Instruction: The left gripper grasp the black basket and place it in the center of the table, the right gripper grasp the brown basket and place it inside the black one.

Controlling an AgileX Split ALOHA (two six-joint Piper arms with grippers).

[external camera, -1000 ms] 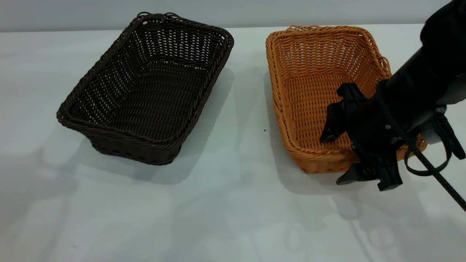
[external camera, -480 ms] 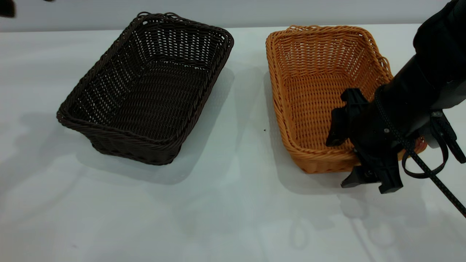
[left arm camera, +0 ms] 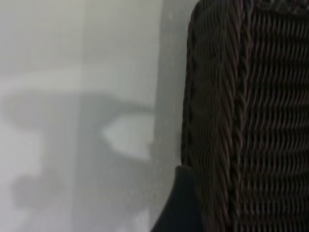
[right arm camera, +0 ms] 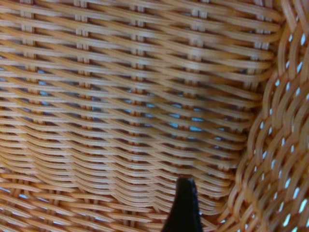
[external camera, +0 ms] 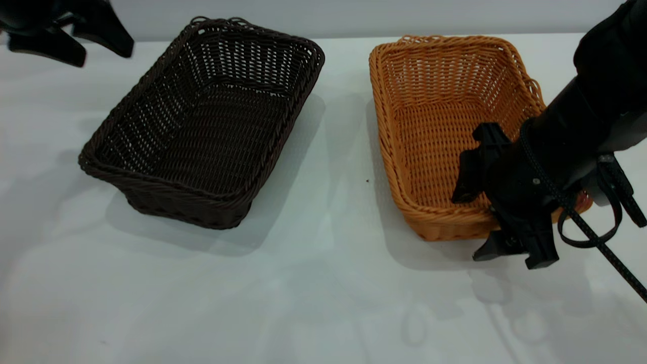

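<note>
My right gripper (external camera: 477, 222) is straddling the near rim of the brown basket (external camera: 445, 116), fingers spread, one inside, one outside. The brown basket is sitting on the table (external camera: 313, 283), right of the black basket (external camera: 202, 121), apart from it. My left gripper (external camera: 71, 38) is hovering at the far left beside the black basket, fingers spread.

The black basket (external camera: 202, 121) is very dark brown-black woven wicker with a braided rim. The brown basket (external camera: 445, 116) is orange-tan in the same weave. The table (external camera: 313, 293) looks plain white-grey. Both grippers appear black.
</note>
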